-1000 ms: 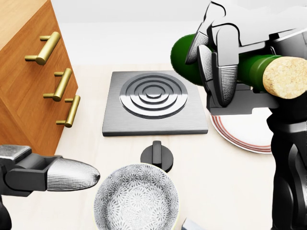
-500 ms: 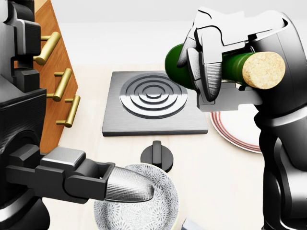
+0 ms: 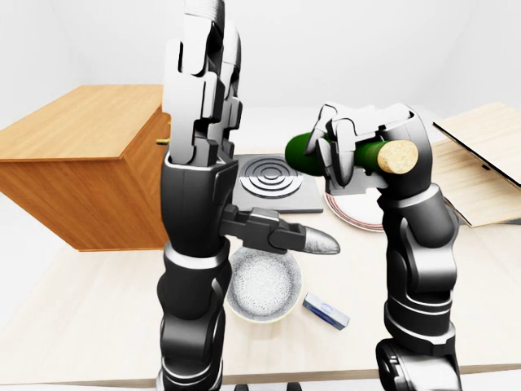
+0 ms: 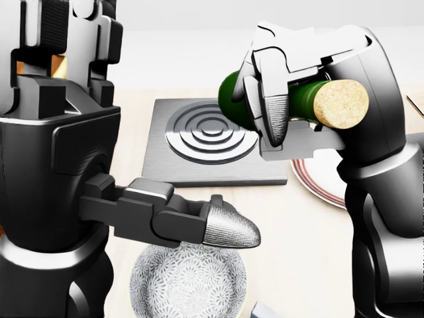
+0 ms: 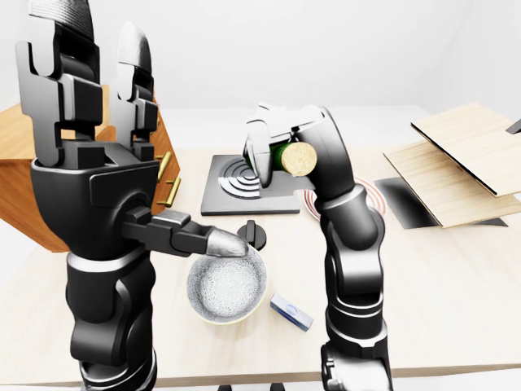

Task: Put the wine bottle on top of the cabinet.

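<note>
White walls back a pale wooden worktop (image 3: 73, 301) carrying a cabinet (image 3: 81, 175) at the left-eye view's left, a hob (image 4: 212, 142), a plate (image 4: 324, 182) and a bowl (image 3: 262, 283). Right robot hand (image 4: 278, 109) grips the bottle (image 4: 298, 99) sideways above the hob, cork toward the camera. Left robot hand (image 3: 203, 90) stands raised, fingers spread, holding nothing.
</note>
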